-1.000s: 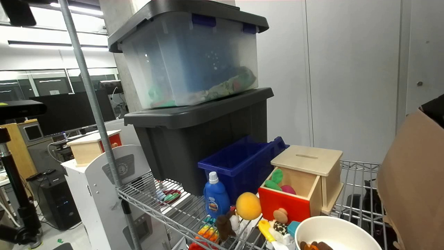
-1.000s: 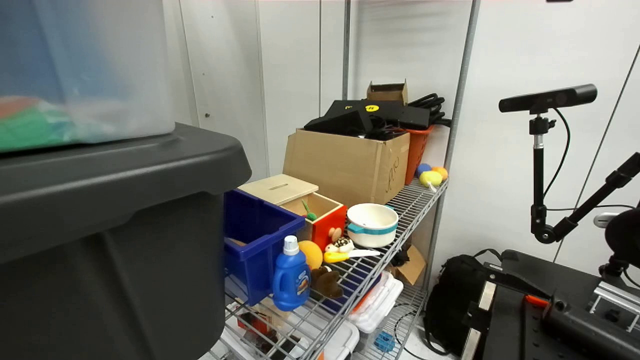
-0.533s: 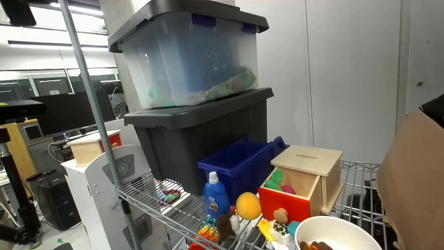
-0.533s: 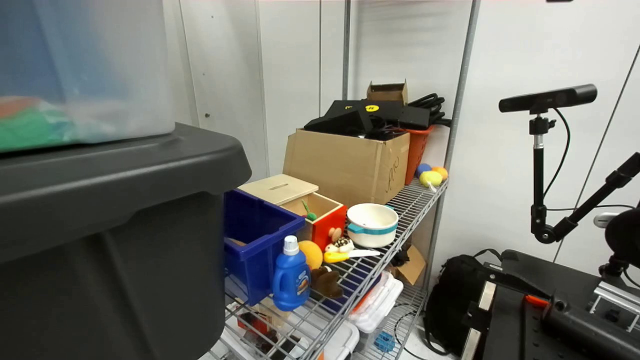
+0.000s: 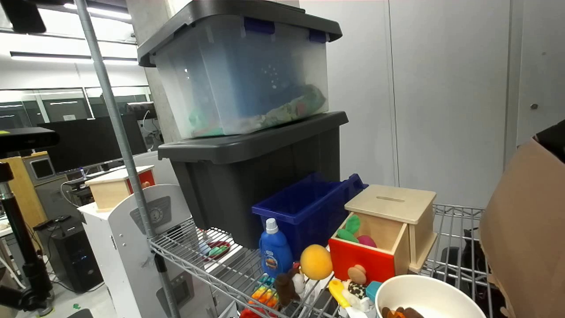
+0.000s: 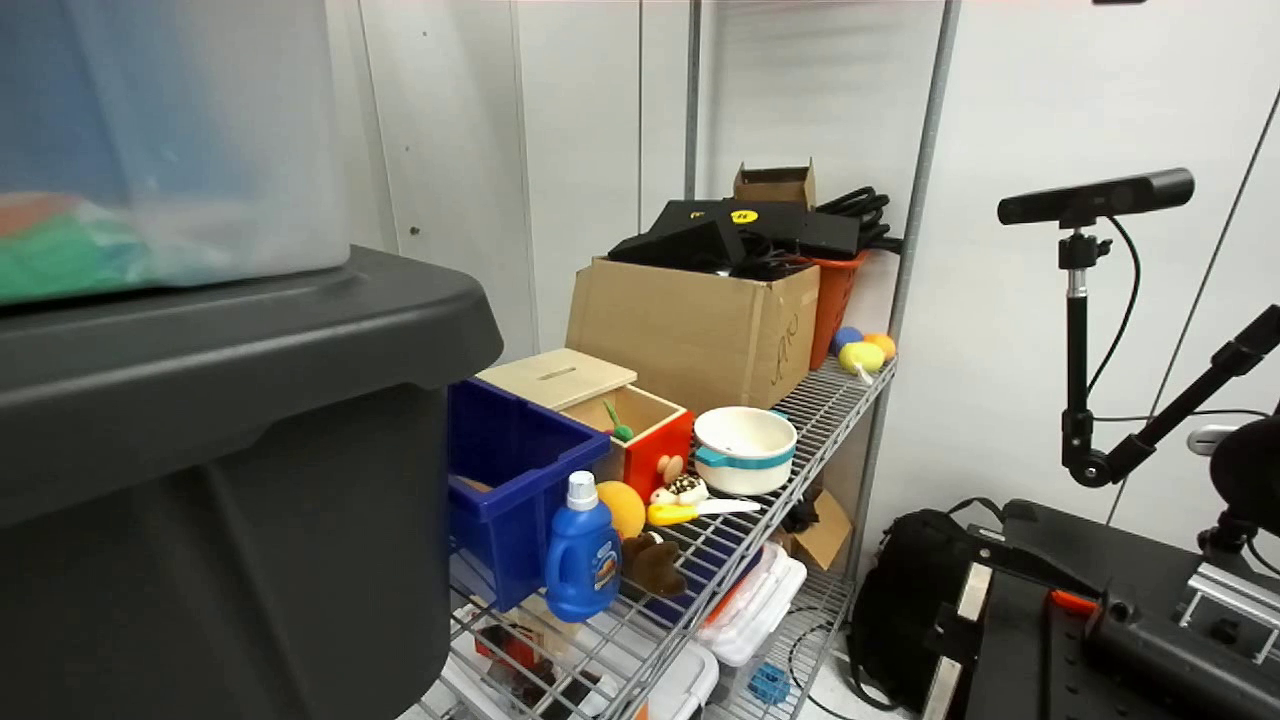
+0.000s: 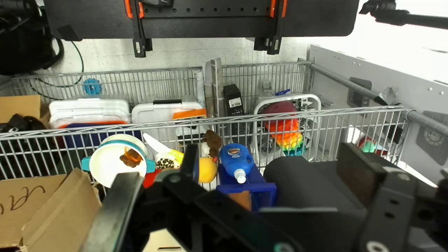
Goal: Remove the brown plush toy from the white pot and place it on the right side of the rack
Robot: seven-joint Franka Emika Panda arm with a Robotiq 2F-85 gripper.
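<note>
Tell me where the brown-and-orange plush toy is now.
In the wrist view, the brown-and-orange plush toy lies inside the white pot at the picture's left, with the yellow-handled knife just right of the pot.

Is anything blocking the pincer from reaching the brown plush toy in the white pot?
From above, nothing visible: the white pot is uncovered. From the side, its wall surrounds the brown plush toy, and, approaching low, the open pincer might brush the yellow-handled knife beside the pot.

white pot point(image 6: 748, 478), blue bottle point(image 6: 583, 560) on rack point(image 6: 841, 396)
</note>
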